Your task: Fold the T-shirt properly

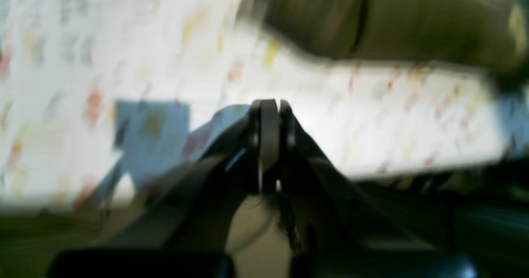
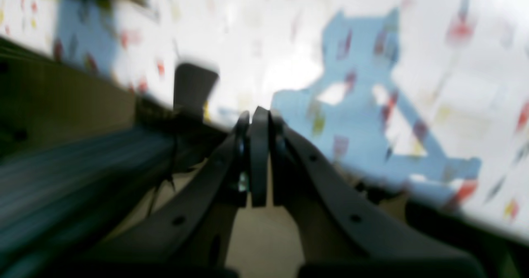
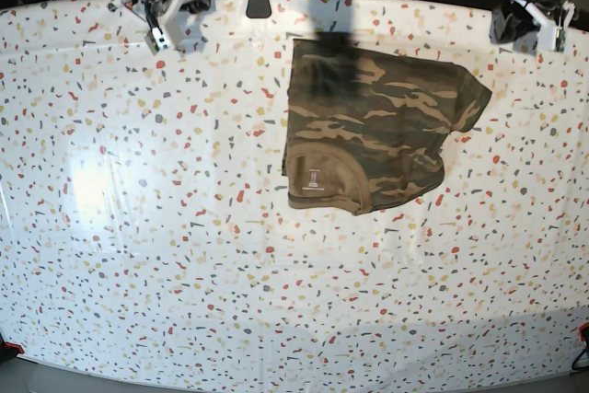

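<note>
In the left wrist view, which is badly blurred, the left claw [image 1: 268, 108] has its two dark fingers pressed together with nothing between them, raised over the speckled white bench [image 1: 82, 42]. The T-shirt [image 1: 413, 17] shows as an olive-brown mass at the far right of this view, well apart from the claw tips and not touching them. In the right wrist view, equally blurred, the right claw [image 2: 258, 117] is likewise drawn together on nothing, hanging over the bench [image 2: 454, 84], with its own bluish shadow cast on the surface to the right; only a dark olive smear in the far left corner may be the shirt, and that cannot be told for sure. In the base view the T-shirt [image 3: 377, 126] lies folded into a rough rectangle on the far half of the bench [image 3: 184, 273], right of centre, with one sleeve sticking out toward the right and the neck opening at its near left corner. The left claw [image 3: 552, 34] sits at the far right corner, and the right claw [image 3: 161, 34] at the far left; both are well clear of the cloth. Inside the plain olive neck a small white printed label [image 3: 314, 179] shows, too small to read.
</note>
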Robot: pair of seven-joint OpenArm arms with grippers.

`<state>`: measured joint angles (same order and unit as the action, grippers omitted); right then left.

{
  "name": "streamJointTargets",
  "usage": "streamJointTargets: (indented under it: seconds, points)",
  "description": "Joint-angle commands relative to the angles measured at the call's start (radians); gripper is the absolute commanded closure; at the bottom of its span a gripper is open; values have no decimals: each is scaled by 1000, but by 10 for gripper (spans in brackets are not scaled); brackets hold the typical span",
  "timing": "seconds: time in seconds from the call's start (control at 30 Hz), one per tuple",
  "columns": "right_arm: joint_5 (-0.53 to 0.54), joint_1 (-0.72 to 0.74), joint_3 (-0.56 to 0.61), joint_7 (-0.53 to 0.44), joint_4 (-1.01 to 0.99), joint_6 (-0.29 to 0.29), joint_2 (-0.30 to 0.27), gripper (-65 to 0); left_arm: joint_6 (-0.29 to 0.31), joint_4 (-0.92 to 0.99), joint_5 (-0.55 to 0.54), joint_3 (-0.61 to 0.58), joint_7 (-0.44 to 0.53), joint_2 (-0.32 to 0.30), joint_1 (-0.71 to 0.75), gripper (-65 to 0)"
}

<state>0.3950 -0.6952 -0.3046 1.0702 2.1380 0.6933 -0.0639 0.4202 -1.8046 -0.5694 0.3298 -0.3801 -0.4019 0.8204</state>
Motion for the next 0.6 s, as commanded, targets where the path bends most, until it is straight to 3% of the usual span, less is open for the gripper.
streamJointTargets:
  seconds: [0.0,0.27,0.4,0.57]
  points:
    - [10,-41,-11,-7,21,5,-2,0,21,-14,-10,24,18,-3,51,0]
    - [9,-332,-19,-20,-5,5,6,0,181,49,163,88,97,108,278,0]
    - [-2,-398,-18,-130,-125,5,6,0,230,205,161,86,106,110,262,0]
    - [-28,-332,-18,-185,-384,5,-3,0,271,475,161,86,117,111,149,0]
